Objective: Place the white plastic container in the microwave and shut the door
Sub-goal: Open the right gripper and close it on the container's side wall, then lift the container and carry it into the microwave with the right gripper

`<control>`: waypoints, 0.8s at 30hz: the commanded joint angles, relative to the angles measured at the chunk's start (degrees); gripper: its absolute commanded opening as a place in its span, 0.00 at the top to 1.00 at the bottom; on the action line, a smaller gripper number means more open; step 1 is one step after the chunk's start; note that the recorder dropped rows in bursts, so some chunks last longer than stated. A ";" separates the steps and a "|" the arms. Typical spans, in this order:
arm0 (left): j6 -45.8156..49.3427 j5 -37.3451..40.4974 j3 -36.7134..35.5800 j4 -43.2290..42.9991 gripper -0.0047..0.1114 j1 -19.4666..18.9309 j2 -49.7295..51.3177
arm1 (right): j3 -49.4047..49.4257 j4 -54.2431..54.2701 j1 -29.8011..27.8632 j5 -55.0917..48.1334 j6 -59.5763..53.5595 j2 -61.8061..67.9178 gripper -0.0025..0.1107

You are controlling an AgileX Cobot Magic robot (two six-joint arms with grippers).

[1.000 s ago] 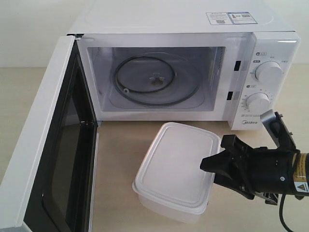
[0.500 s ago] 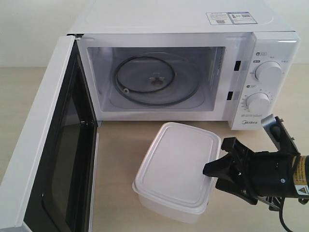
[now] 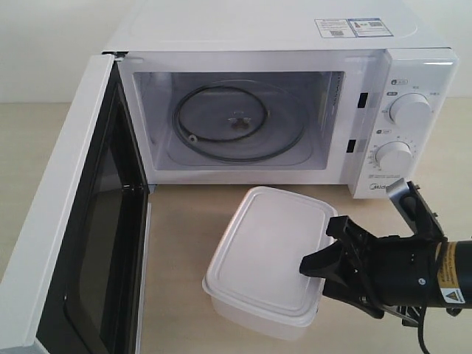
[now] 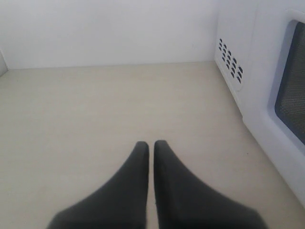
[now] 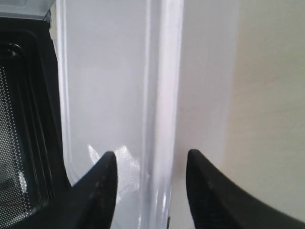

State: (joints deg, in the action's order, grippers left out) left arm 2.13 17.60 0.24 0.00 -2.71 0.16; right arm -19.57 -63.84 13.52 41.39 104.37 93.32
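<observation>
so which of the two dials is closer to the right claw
The lower dial; it sits beneath the upper dial, which is farther from the right claw.

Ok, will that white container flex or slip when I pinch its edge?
The white plastic container looks thin and translucent, so its wall probably flexes. Its smooth, glossy rim could slip in the open right gripper. With its wide, flat base, tipping seems unlikely.

Black right end effector (image 3: 317,248), yellow label (image 3: 448,285), black cable (image 3: 424,341).

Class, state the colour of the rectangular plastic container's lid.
Its flat rimmed lid is white, shown best in the exterior view.
</observation>
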 commanded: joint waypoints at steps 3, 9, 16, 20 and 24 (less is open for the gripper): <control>-0.36 0.02 -0.24 0.37 0.92 -0.09 -0.16 | -0.36 2.98 0.36 -1.47 -1.47 -0.01 0.59; -0.36 0.02 -0.24 0.37 0.92 -0.09 -0.16 | -0.36 4.36 0.36 -2.93 -1.47 -0.01 0.59; -0.36 0.02 -0.24 0.37 0.92 -0.09 -0.16 | -0.45 4.47 0.36 -2.67 -1.47 -0.01 0.59; -0.36 0.02 -0.24 0.37 0.92 -0.09 -0.16 | -0.45 4.47 0.36 -1.68 -1.47 -0.01 0.65; -0.36 0.02 -0.24 0.37 0.92 -0.09 -0.16 | -0.45 4.47 0.36 -1.64 -1.96 -0.01 0.83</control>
State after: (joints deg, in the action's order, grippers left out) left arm 2.13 17.60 0.24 0.00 -2.71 0.16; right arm -19.57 -59.49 13.73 39.25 103.52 93.32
